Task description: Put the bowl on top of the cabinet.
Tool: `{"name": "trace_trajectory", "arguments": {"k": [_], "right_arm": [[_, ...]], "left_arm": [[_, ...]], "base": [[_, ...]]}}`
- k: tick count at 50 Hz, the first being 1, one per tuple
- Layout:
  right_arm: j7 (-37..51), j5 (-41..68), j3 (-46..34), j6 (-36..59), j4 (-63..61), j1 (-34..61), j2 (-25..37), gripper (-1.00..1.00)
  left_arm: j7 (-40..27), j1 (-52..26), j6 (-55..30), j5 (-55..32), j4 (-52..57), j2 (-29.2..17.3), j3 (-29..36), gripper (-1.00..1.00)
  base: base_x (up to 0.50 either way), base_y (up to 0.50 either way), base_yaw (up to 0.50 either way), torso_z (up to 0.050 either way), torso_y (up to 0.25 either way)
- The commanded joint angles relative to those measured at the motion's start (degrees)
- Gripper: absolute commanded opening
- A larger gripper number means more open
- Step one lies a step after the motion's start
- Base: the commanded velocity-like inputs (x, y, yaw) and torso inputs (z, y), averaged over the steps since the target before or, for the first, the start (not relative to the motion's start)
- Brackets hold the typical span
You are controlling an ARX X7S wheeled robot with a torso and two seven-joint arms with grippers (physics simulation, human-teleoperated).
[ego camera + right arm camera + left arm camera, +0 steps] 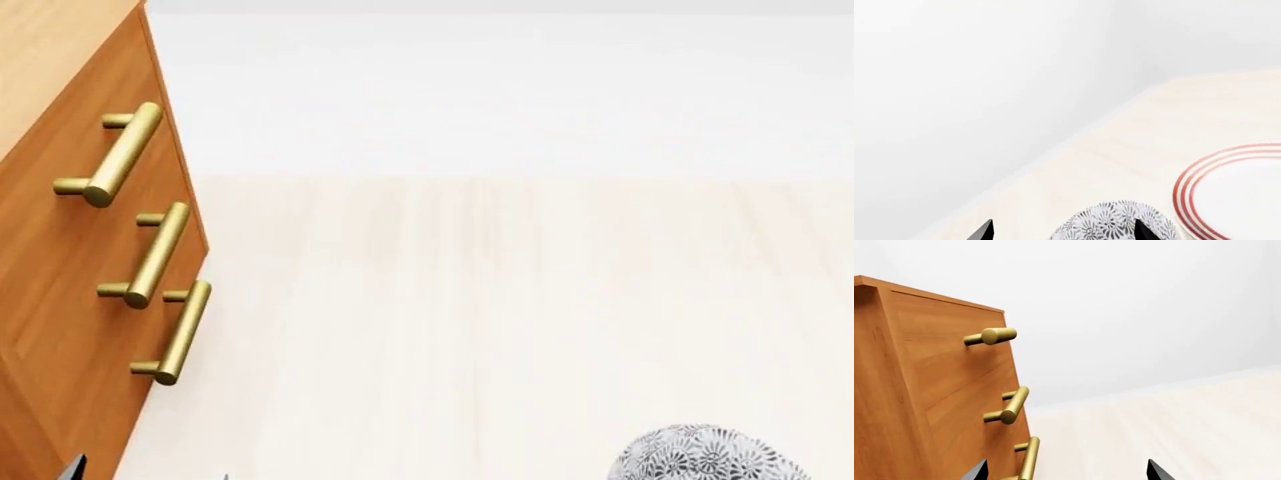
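Note:
The bowl [707,455], white with a dense grey-black floral pattern, sits on the pale floor at the head view's bottom right edge, partly cut off. In the right wrist view the bowl [1111,222] lies close under my right gripper [1064,231]. That gripper is open, one fingertip [1145,231] overlaps the bowl and the other stands off to its side. The orange-brown cabinet [54,270] with brass bar handles [118,155] rises at the left. My left gripper [1067,473] is open and empty beside the cabinet front [934,390], near its lowest handle [1029,460].
A flat white plate with red rings [1234,192] lies on the floor right beside the bowl. The cabinet's lighter top [47,50] shows at the head view's upper left. A white wall [507,90] stands beyond the pale wood floor [507,300].

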Motion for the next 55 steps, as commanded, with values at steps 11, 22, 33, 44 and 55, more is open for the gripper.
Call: {"name": "trace_trajectory", "arguments": {"k": [11,22,33,44,55], "right_arm": [[0.19,8.17,4.02,-3.63,1.4,-1.15,-1.6,1.0],[-0.29,10.28,4.7,-5.22,1.58,-2.01,-1.96,1.0],[-0.67,11.9,4.91,-6.28,1.32,-2.91,-2.02,1.0],[-0.89,14.12,4.98,-6.33,1.13,-3.51,-1.45,1.0],[-1.2,18.37,5.61,-6.81,2.05,-3.63,-1.44,1.0]], "left_arm": [[0.44,0.03,-0.45,-0.53,0.26,-0.1,-0.21,1.0],[0.19,-0.06,-0.5,-0.68,0.17,-0.28,-0.04,1.0],[-0.09,-0.15,-0.58,-0.86,0.23,-0.47,0.06,1.0],[-0.2,-0.41,-0.58,-1.16,-0.02,-0.6,0.24,1.0],[-0.27,-0.69,-0.8,-1.38,-0.18,-0.67,0.49,1.0]], "base": [[0.0,0.0,0.0,0.0,0.0],[0.0,0.0,0.0,0.0,0.0],[0.0,0.0,0.0,0.0,0.0],[0.0,0.0,0.0,0.0,0.0],[0.0,0.0,0.0,0.0,0.0]]}}
